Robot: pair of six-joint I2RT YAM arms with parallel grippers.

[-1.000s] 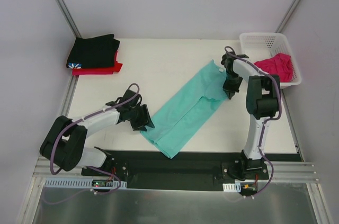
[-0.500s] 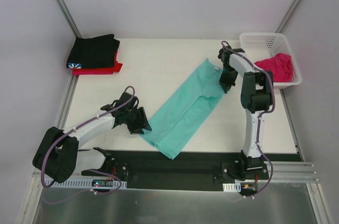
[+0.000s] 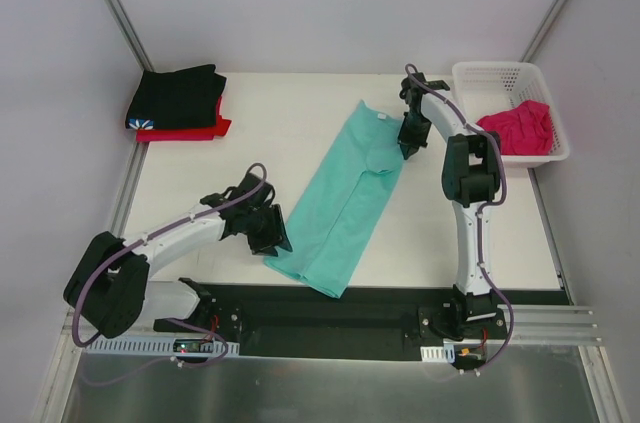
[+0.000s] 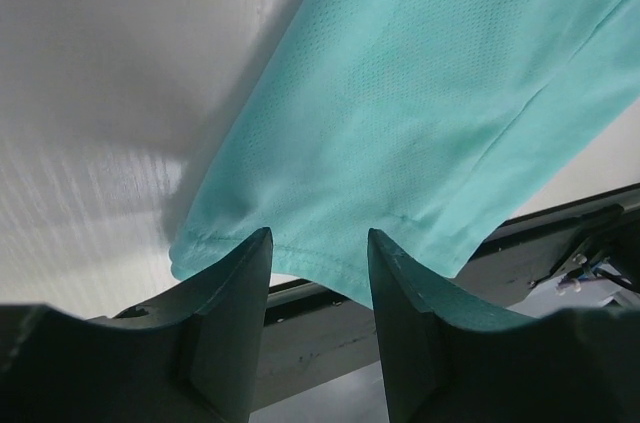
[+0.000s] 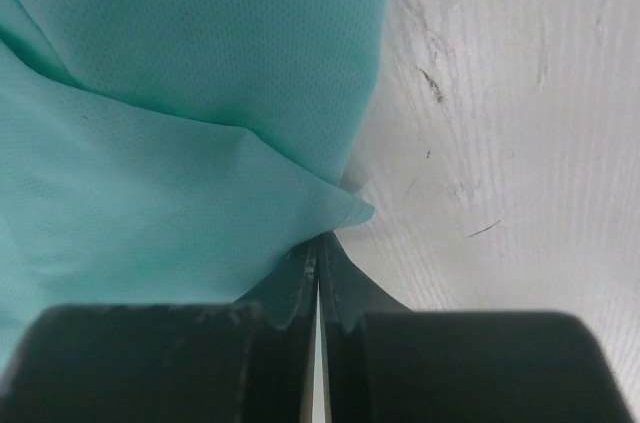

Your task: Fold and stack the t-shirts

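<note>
White table: outstretched right end effector pinches teal t-shirt, low left end effector gapes.

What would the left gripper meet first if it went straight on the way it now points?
The teal-green t-shirt: its hem edge lies right before the left gripper, seemingly between the open jaws, though depth is unclear.

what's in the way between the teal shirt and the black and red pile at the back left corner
Nothing visible. Only bare table lies between the teal shirt and the pile, a black shirt on a red shirt. The white basket sits on the opposite side.
</note>
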